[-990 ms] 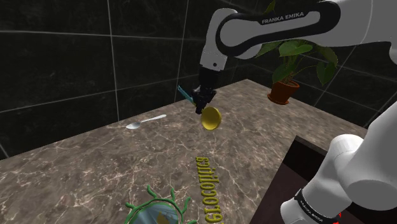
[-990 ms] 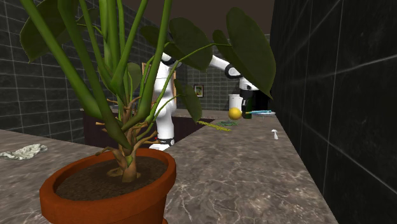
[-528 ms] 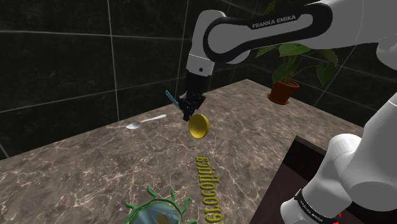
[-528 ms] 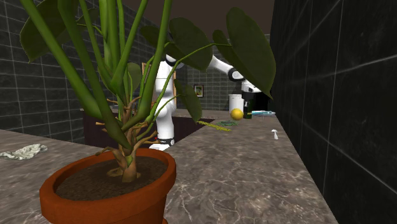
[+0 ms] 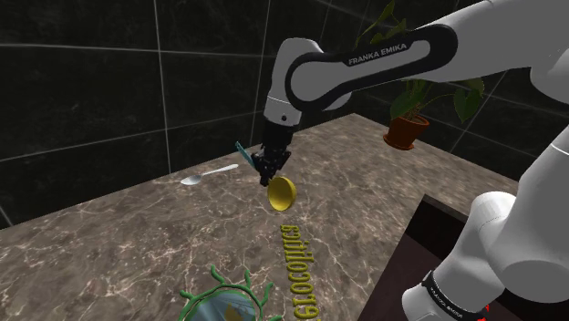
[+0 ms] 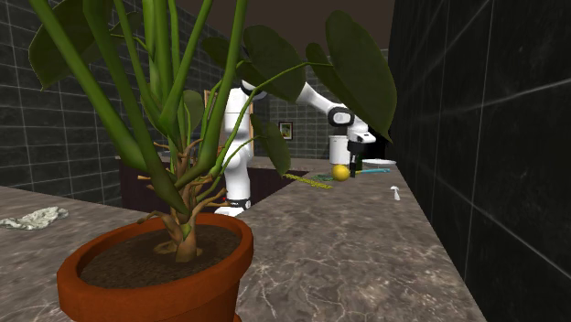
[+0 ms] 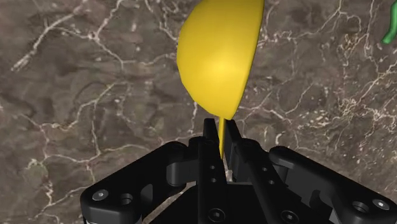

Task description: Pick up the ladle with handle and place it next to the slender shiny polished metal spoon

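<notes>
The ladle has a round yellow bowl (image 5: 281,192) and a teal handle end (image 5: 242,151) sticking out behind the hand. My black gripper (image 5: 268,168) is shut on its thin yellow neck, holding it above the marble counter (image 5: 137,237). In the wrist view the fingertips (image 7: 210,135) pinch the neck just below the yellow bowl (image 7: 218,56). The slender metal spoon (image 5: 208,174) lies on the counter near the dark tiled wall, a short way to the shoulder view's left of the ladle. From the second exterior view the ladle (image 6: 341,171) hangs left of the small spoon (image 6: 394,192).
A potted plant (image 5: 408,114) stands at the counter's far corner, and its pot (image 6: 156,271) and leaves fill the second exterior view's foreground. A green wiry object (image 5: 226,296) and a long yellow-green item (image 5: 300,269) lie near the front. The dark tiled wall (image 5: 118,82) backs the counter.
The arm has carried the ladle towards the shoulder view's left and lower, closer to the counter and the spoon. The grip has stayed shut.
</notes>
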Controlling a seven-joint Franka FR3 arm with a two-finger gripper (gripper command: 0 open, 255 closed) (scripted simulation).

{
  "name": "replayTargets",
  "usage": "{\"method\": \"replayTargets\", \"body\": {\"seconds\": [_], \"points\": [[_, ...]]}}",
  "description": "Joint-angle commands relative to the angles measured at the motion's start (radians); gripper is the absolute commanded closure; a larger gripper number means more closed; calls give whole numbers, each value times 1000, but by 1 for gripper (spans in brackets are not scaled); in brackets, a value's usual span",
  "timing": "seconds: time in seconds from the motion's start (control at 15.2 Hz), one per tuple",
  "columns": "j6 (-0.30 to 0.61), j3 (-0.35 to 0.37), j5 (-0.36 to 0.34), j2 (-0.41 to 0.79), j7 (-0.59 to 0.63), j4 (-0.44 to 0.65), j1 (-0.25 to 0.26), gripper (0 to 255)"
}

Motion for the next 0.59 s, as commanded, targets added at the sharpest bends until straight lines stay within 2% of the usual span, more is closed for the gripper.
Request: {"method": "replayTargets", "body": {"seconds": [0.0, 0.53], "points": [[25, 0, 3, 12, -6, -13, 0, 255], [126, 3, 16, 66, -28, -61, 2, 255]]}}
